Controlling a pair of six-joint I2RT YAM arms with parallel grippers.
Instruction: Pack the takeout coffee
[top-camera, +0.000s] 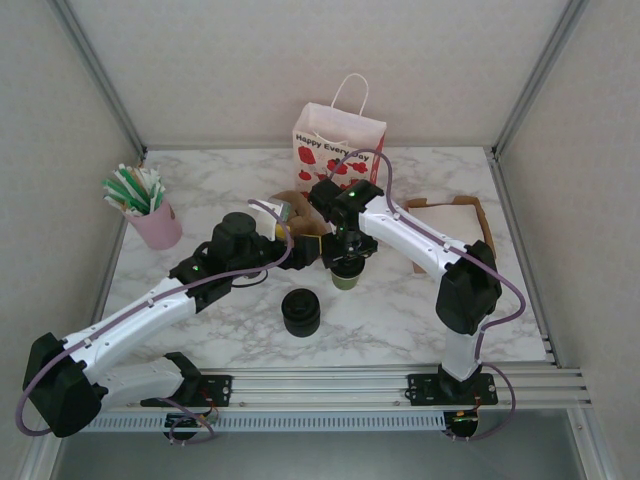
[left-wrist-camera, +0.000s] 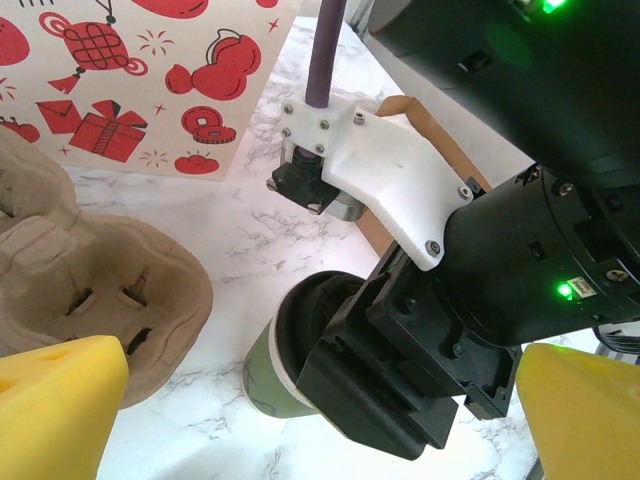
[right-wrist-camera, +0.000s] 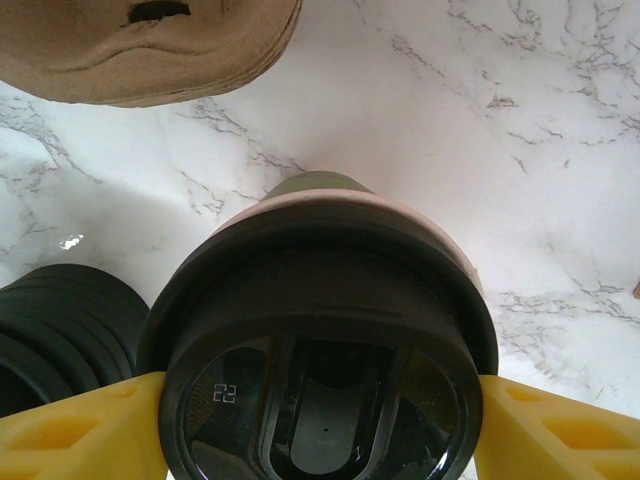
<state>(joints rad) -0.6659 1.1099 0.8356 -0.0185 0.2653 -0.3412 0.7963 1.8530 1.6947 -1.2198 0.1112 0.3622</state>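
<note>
The left hand (top-camera: 303, 250) is hanging released beside the pulp cup carrier (left-wrist-camera: 100, 290). The takeout coffee (right-wrist-camera: 320, 330) is sitting lidded on the marble table (top-camera: 400, 310), right of the carrier, not yet packed, and the right hand (top-camera: 348, 250) is grasping its lid. The right wrist view is showing yellow pads (right-wrist-camera: 560, 425) touching that lid; the overhead is showing the gift bag (top-camera: 338, 150) behind
</note>
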